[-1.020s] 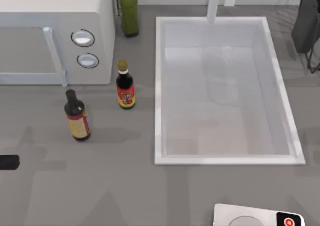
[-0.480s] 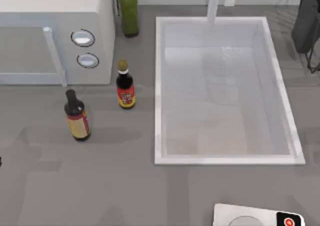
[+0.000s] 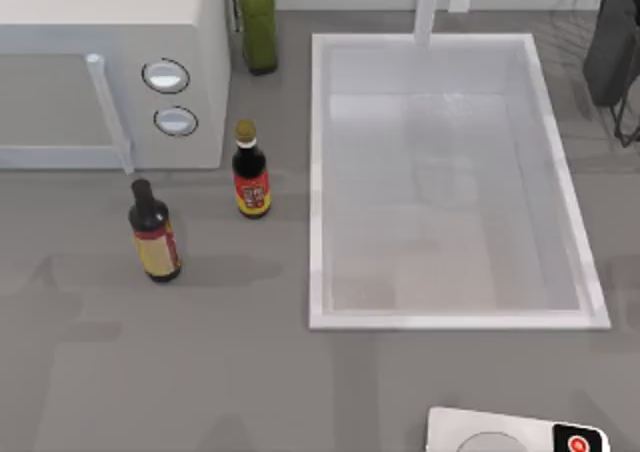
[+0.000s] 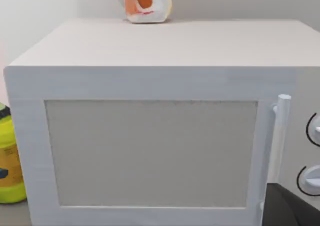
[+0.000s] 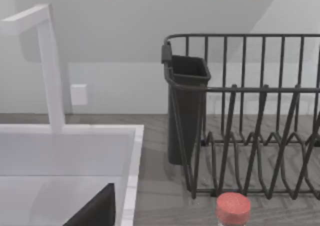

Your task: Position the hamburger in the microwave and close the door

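Note:
The microwave (image 3: pixel 110 32) stands at the table's back left, white with two silver dials (image 3: pixel 166 75). Its door (image 4: pixel 150 153) lies flush with the front, the grey window in a white frame and the bar handle (image 4: pixel 279 136) beside the dials. The hamburger is hidden from every view. Neither arm reaches into the top view.
Two dark sauce bottles (image 3: pixel 153 232) (image 3: pixel 250 172) stand in front of the microwave, and a green bottle (image 3: pixel 256 17) stands behind its right corner. The white sink (image 3: pixel 320 222) fills the middle right. A black dish rack (image 5: pixel 250 136) stands at the back right. A white device with a red button (image 3: pixel 520 437) lies at the front.
The dark tip of my left arm at the top view's left edge has drawn back out of the picture. The microwave, door and bottles have not moved.

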You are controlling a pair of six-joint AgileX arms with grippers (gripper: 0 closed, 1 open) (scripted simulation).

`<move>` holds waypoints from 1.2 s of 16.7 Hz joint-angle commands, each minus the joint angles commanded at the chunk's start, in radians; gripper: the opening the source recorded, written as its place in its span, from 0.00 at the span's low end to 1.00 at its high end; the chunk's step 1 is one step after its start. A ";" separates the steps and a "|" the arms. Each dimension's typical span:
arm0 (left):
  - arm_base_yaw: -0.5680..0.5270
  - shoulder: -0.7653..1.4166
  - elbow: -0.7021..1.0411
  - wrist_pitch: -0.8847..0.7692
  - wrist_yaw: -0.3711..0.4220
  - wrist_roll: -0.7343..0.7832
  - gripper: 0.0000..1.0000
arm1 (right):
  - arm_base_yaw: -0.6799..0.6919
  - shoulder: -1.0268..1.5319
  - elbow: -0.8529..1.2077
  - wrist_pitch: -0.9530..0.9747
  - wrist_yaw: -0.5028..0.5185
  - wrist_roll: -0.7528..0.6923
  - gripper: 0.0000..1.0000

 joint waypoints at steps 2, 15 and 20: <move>0.010 0.069 0.044 -0.012 0.006 0.012 0.00 | 0.000 0.000 0.000 0.000 0.000 0.000 1.00; 0.154 1.018 0.664 -0.175 0.095 0.182 0.00 | 0.000 0.000 0.000 0.000 0.000 0.000 1.00; 0.205 1.365 0.890 -0.233 0.127 0.242 0.00 | 0.000 0.000 0.000 0.000 0.000 0.000 1.00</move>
